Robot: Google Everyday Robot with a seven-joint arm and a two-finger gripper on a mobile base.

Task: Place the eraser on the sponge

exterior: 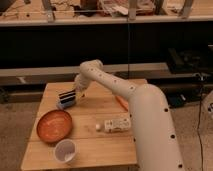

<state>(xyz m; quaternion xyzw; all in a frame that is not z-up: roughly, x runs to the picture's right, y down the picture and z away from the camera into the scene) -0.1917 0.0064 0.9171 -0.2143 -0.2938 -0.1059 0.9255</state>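
Note:
The eraser [66,94], a small black block with thin white stripes, is at the back left of the wooden table [102,150]. It lies directly over the light grey-blue sponge [64,104], whose lower edge shows beneath it. My gripper [76,92] is at the eraser's right end, at the tip of the white arm that reaches in from the right. Whether the eraser rests on the sponge or is held just above it cannot be made out.
An orange bowl [54,125] sits in front of the sponge, with a white cup [65,150] near the front edge. A clear plastic bottle [114,124] lies on its side mid-table. A thin orange object [121,103] lies by the arm. Dark shelving stands behind.

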